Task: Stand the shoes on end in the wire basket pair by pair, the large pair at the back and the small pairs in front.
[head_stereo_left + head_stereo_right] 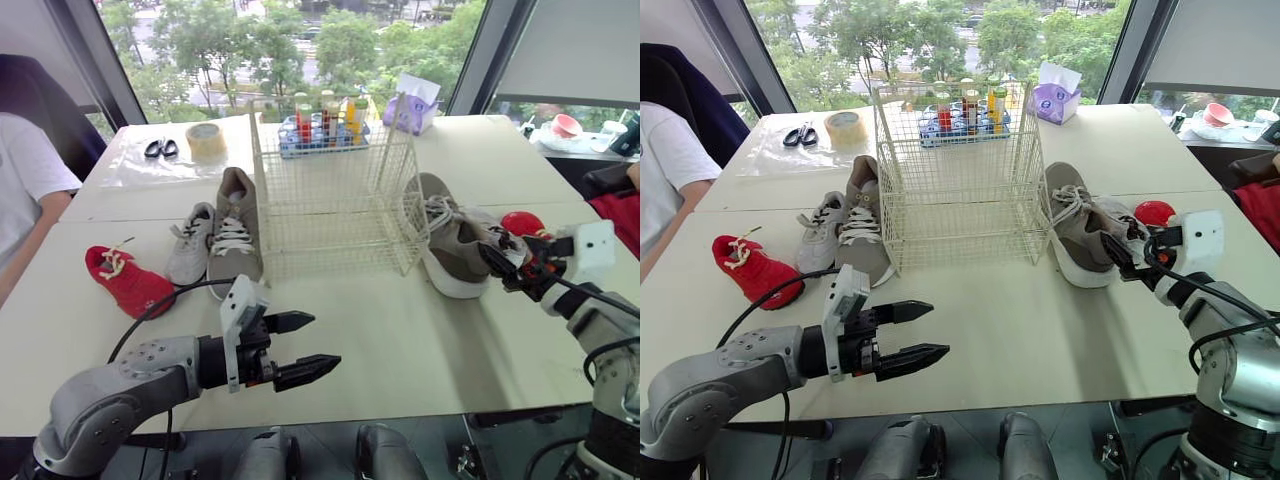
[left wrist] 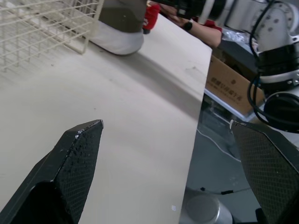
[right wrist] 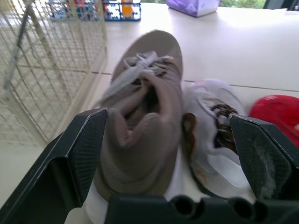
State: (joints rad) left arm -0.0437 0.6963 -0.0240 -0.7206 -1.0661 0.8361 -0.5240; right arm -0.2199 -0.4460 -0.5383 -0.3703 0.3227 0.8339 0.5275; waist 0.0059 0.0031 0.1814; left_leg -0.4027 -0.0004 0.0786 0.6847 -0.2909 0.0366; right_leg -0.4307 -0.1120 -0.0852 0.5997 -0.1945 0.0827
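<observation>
My left hand [image 1: 322,342] low centre, forearm level over bench [image 1: 420,345], fingers spread wide, holding nothing. My right hand [image 3: 168,115] at right edge, fingers wide apart flanking right grey shoe [image 1: 448,240] and right white shoe [image 3: 216,135], gripping neither. One wire basket [image 1: 335,205], centre. Six shoes on bench: left grey shoe [image 1: 235,235], left white shoe [image 1: 190,243], left red shoe [image 1: 125,280] left of basket; right red shoe [image 1: 520,222] far right
</observation>
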